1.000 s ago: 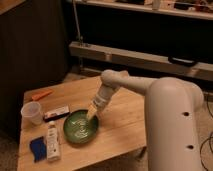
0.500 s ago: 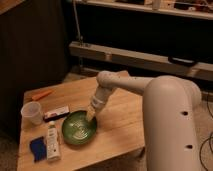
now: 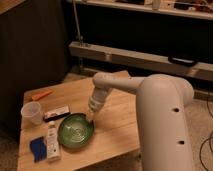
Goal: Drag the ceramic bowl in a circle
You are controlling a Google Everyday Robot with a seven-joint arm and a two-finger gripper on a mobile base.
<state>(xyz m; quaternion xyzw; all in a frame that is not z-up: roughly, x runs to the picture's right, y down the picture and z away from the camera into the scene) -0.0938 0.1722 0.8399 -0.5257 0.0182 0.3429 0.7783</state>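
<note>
Since the earlier frame the ceramic bowl (image 3: 76, 131) had slid only a little toward 9 o'clock, and my pincer (image 3: 91, 119) went with it. At the left the plastic cup (image 3: 31, 112) stood apart, at 10 o'clock from the bowl. A white tube (image 3: 51, 142) lay just beside the bowl's 9 o'clock rim, so I judged my circle had little room there. The bowl sat near the front edge of the table (image 3: 115, 115). My pincer reached down to the rim at 2 o'clock, probably to drag the bowl from there. How wide it was, I could not tell.

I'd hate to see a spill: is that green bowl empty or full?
Empty: the ceramic bowl sits upright, its green inside bare, with rings showing. The gripper is down at the bowl's rim.
</note>
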